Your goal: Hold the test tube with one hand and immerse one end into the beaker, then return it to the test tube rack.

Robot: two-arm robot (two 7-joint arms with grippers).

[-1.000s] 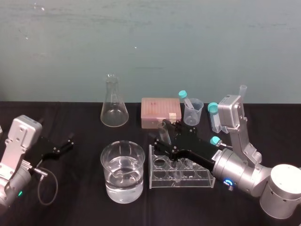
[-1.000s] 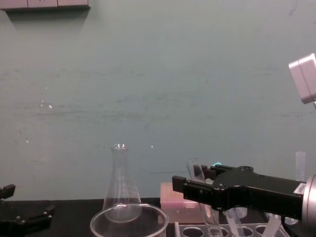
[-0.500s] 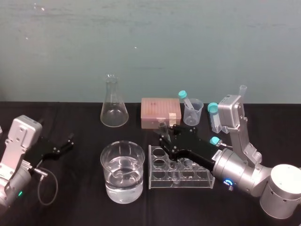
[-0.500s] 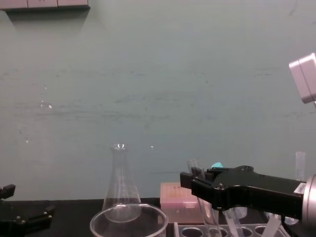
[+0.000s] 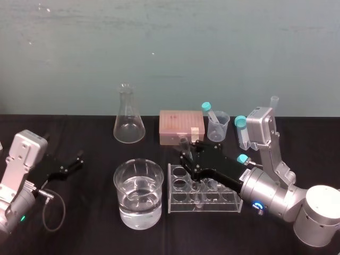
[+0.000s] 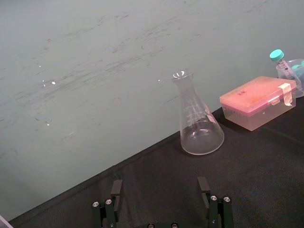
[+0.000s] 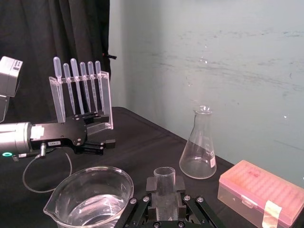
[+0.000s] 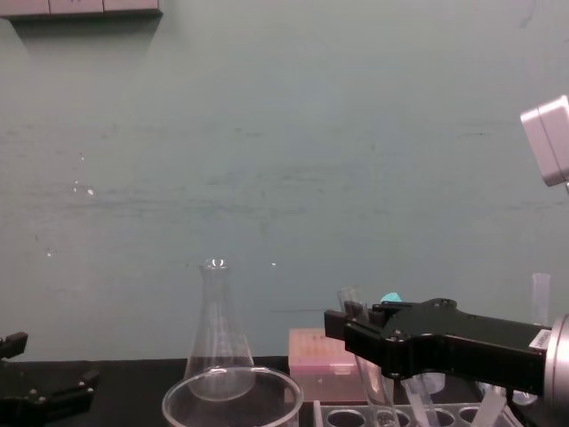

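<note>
Flask (image 5: 129,125), pink box (image 5: 181,126) behind rack (image 5: 210,204)

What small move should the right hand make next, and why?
Probably raise the right hand: it grips the long clear glass test tube, whose lower end seems inside a hole of the pale plastic test tube rack. The left hand is parked.

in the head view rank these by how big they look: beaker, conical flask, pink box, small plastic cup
1. beaker, though it also sits nearest the camera
2 and 3. conical flask and pink box: too close to rank, since the flask is taller and the box wider
4. small plastic cup
</note>
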